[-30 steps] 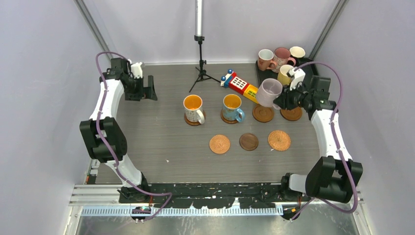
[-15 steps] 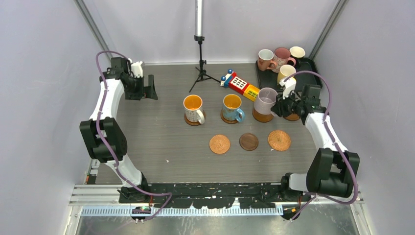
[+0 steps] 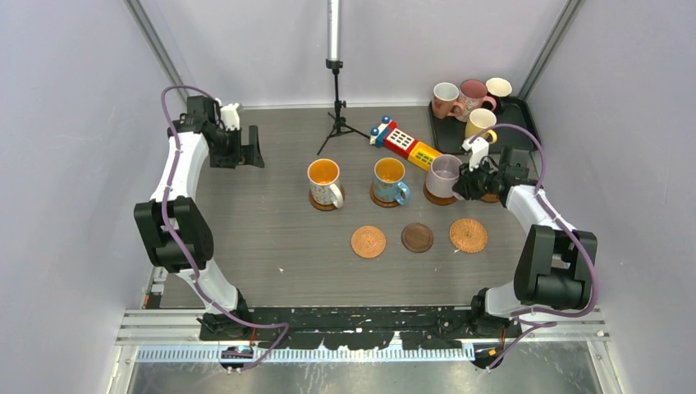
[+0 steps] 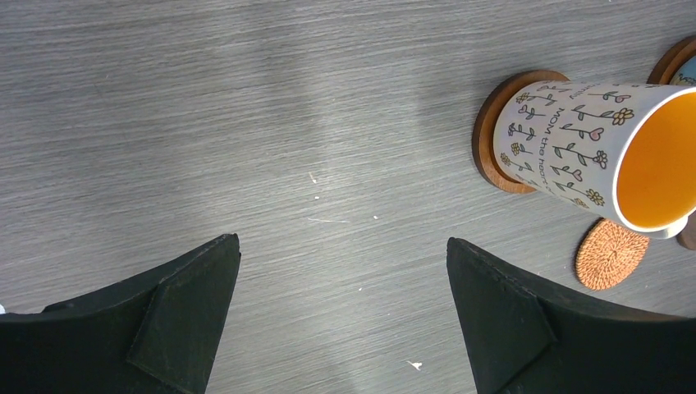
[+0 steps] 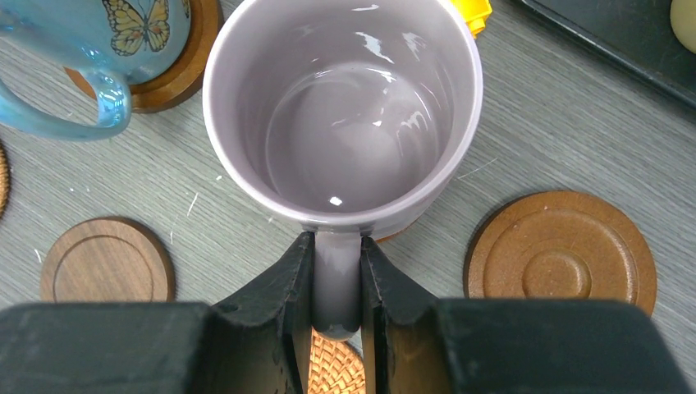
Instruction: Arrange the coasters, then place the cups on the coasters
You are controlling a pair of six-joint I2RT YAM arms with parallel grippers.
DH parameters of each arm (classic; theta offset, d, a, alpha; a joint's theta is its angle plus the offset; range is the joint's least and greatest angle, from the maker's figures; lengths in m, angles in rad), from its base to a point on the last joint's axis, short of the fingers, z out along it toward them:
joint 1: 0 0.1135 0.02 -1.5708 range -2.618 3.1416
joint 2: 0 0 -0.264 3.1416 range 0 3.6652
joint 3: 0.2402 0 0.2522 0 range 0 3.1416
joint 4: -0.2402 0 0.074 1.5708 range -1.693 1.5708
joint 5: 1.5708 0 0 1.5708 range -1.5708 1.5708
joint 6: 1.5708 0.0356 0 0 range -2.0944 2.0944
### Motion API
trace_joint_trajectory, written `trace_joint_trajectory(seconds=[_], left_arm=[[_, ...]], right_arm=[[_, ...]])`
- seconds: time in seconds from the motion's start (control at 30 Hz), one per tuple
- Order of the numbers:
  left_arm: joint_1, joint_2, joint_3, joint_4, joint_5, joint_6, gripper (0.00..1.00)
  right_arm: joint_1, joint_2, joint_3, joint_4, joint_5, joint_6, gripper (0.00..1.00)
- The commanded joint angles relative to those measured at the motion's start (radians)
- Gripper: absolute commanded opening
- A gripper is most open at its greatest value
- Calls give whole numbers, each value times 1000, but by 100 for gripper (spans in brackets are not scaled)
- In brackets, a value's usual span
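Overhead view of a grey table (image 3: 271, 222) with two robot arms at its near edge. The right gripper (image 5: 336, 275) is clamped on the handle of a lavender-grey mug (image 5: 345, 123), with its black fingers (image 5: 271, 312) pinching the handle from either side. The mug stands upright over a brown coaster (image 3: 437, 199) in the back row (whether its base rests fully on the disc cannot be told).

To its left, a blue mug (image 3: 390, 179) and a white patterned mug (image 3: 324, 180) each sit on their own brown disc. Just right of the held mug lies a bare brown coaster (image 5: 560, 264).

Nearer the arms is a row of three bare discs: a left woven coaster (image 3: 368, 241), a dark coaster (image 3: 417, 237) and a right woven coaster (image 3: 468, 235).

A black tray (image 3: 515, 111) at the back right holds a yellow mug (image 3: 480, 121), two pink mugs (image 3: 445, 98) and a black mug (image 3: 498, 86).

The left gripper (image 4: 341, 312) hangs over bare table at the back left, jaws spread wide and holding nothing.
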Motion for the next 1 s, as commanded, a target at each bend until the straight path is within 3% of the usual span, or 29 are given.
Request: trace_joint_trajectory(seconds=[0.0, 0.6, 0.73, 0.8, 0.97], left_arm=[[-7, -55, 10, -9, -5, -22, 100], [-41, -46, 36, -28, -29, -24, 100], [-44, -45, 42, -36, -31, -23, 100], [-45, -45, 42, -36, -33, -23, 100], [-49, -47, 43, -36, -35, -25, 100]], right_arm=[[4, -10, -11, 150, -35, -31, 0], [3, 18, -36, 128, -30, -101, 1], [-1, 6, -47, 116, -17, -100, 17], [-5, 0, -49, 106, -14, -97, 31], [-18, -33, -48, 64, -14, -97, 51]])
